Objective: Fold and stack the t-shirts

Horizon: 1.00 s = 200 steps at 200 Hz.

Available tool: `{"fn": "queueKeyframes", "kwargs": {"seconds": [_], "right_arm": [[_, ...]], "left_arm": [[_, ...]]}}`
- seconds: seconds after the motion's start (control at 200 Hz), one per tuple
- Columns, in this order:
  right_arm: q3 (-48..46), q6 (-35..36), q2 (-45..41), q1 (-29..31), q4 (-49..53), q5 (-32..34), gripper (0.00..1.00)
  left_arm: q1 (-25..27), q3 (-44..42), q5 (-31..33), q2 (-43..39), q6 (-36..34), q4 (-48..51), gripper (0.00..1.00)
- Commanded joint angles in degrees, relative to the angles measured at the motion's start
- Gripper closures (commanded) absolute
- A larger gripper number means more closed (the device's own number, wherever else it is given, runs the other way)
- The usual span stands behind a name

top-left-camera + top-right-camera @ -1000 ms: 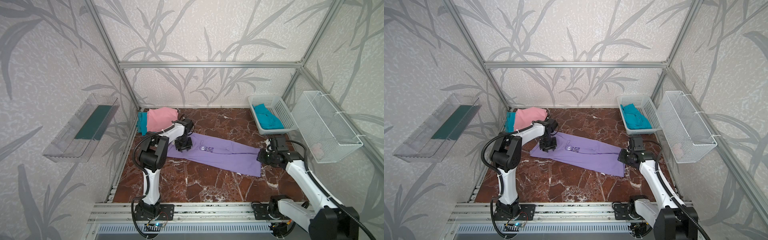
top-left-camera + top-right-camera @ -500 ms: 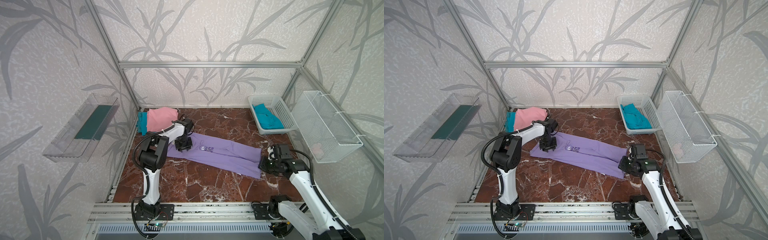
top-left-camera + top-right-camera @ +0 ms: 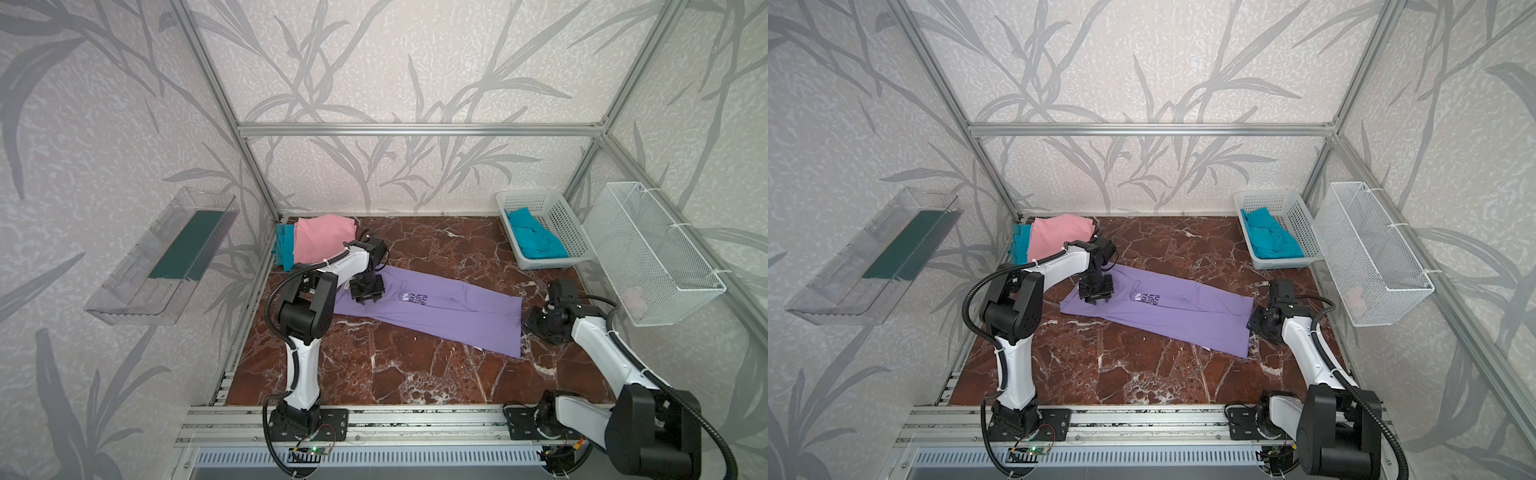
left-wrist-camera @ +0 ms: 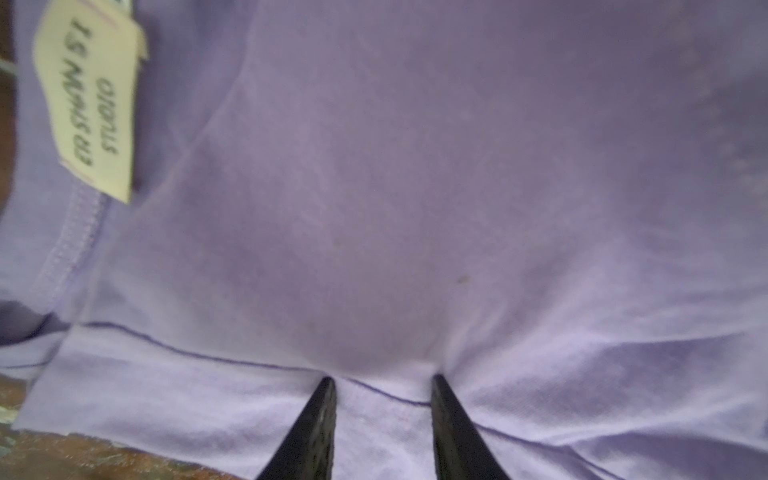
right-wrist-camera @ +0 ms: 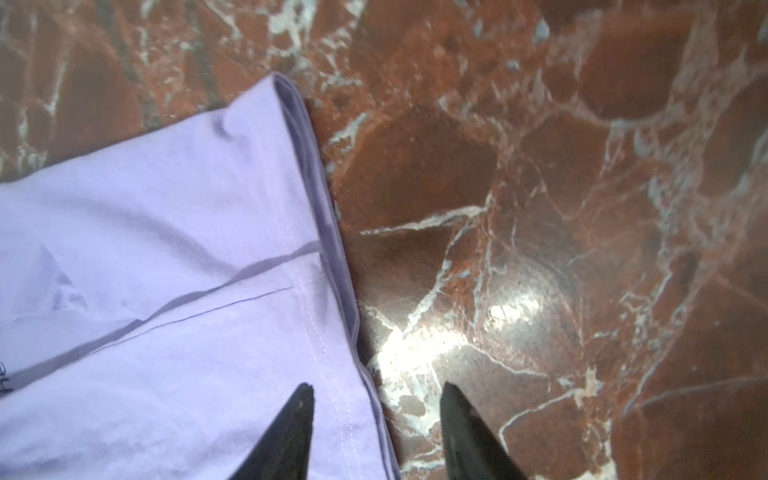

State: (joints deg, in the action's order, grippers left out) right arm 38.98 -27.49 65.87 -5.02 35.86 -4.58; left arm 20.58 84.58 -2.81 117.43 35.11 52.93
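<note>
A lavender t-shirt (image 3: 440, 311) (image 3: 1175, 316), folded into a long strip, lies across the marble table. My left gripper (image 3: 368, 300) (image 4: 380, 380) is open at the collar end, its fingertips resting on the cloth beside a cream label (image 4: 95, 108). My right gripper (image 3: 530, 322) (image 5: 374, 388) is open at the hem end; one finger stands over the lavender t-shirt (image 5: 145, 270), the other over bare marble, with the hem edge between them. A folded pink t-shirt (image 3: 322, 237) lies on a teal one (image 3: 284, 245) at the back left.
A white perforated basket (image 3: 573, 232) at the back right holds crumpled teal t-shirts (image 3: 536, 241). A white wire basket (image 3: 648, 249) hangs on the right wall. A clear shelf (image 3: 166, 253) hangs on the left wall. Metal frame posts edge the table.
My right gripper, shut at the hem end a second ago, has come down and opened, and is now closing on the hem. The left gripper has not moved.
</note>
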Motion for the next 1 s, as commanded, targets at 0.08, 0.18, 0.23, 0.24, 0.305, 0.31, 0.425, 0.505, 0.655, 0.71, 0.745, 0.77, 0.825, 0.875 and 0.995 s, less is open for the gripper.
{"fn": "queueKeyframes", "kwargs": {"seconds": [0.08, 0.18, 0.23, 0.24, 0.305, 0.31, 0.425, 0.505, 0.655, 0.71, 0.745, 0.77, 0.825, 0.875, 0.995], "right_arm": [[4.4, 3.7, -1.0, 9.6, -4.5, 6.4, 0.98], [4.0, 4.8, 2.9, 14.7, -7.2, 8.2, 1.0], [4.1, 5.0, 5.6, 16.1, -7.8, 8.6, 1.0], [4.2, 5.0, 6.0, 16.2, -7.9, 8.6, 1.0], [4.0, 4.7, 9.2, 16.5, -8.4, 8.4, 1.0], [3.9, 4.7, 9.4, 16.5, -8.5, 8.4, 1.0], [3.0, 4.4, 13.5, 16.5, -9.1, 7.0, 1.0], [2.3, 3.4, 15.0, 16.6, -9.4, 5.1, 1.0], [0.8, 1.6, 16.7, 17.2, -8.8, 3.5, 1.0], [0.5, 1.0, 17.8, 17.4, -8.2, 2.0, 0.99], [0.1, 0.4, 18.2, 17.9, -8.1, 1.2, 0.99], [-0.4, -0.1, 18.4, 18.6, -8.0, 0.9, 0.99], [-1.5, -1.5, 18.2, 20.8, -8.5, 0.5, 0.99], [-2.2, -3.0, 17.5, 24.0, -8.9, 1.1, 0.99], [-2.4, -5.5, 15.6, 33.0, -10.1, 2.9, 1.0]], "left_arm": [[0.9, 2.2, 2.1, -3.2, 0.5, 3.1, 0.61], [0.9, 2.6, 3.4, -4.1, 1.1, 3.3, 0.6], [0.9, 3.1, 4.0, -3.8, 1.1, 3.5, 0.6], [0.9, 3.3, 4.1, -3.6, 1.1, 3.6, 0.6], [0.9, 5.1, 4.7, -1.6, 0.7, 4.2, 0.6], [0.9, 5.3, 4.7, -1.4, 0.7, 4.4, 0.6], [1.0, 7.9, 3.2, 3.4, 0.9, 4.3, 0.6], [1.3, 8.2, 2.5, 5.1, 1.2, 2.7, 0.6], [1.4, 12.3, 2.1, 9.8, 0.7, 2.5, 0.6], [1.6, 15.0, 1.0, 12.6, 0.4, 3.1, 0.6], [1.8, 16.9, 0.2, 14.2, 0.2, 3.2, 0.6], [2.1, 18.2, -0.1, 15.3, 0.0, 3.2, 0.6], [2.8, 21.6, -0.9, 17.5, -0.5, 3.3, 0.6], [3.4, 25.5, -1.5, 20.0, -1.2, 3.6, 0.6], [3.8, 38.3, -4.5, 27.2, -3.2, 5.1, 0.6]]}}
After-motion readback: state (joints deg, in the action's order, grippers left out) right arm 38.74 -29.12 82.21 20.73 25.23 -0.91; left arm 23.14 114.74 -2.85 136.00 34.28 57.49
